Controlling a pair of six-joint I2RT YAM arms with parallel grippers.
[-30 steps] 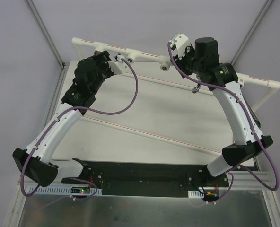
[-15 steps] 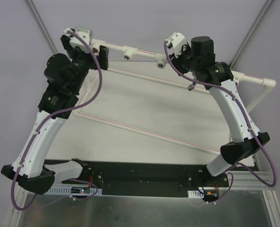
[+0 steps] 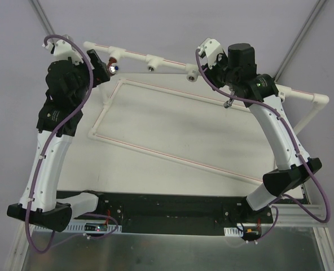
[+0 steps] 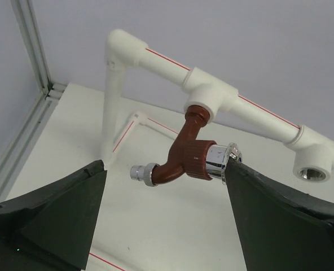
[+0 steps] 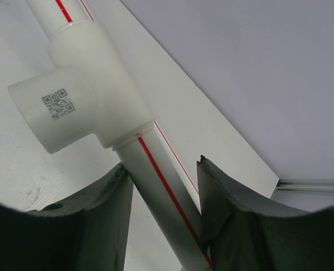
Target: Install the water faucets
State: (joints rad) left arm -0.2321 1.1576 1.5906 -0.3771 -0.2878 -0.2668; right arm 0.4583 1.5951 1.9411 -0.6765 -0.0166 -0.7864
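Left pincer released around faucet; right pincer clenched on pipe. Faucet judged rigid, light, slick: brown body best gripped.

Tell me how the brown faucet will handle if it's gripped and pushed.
The faucet looks like mostly hard plastic: probably stiff and light for its size. Its chrome end is smooth, so likely slippery; the knurled tip should grip better. Seated in the tee on the pipe, it would probably pivot on the thread rather than drop.
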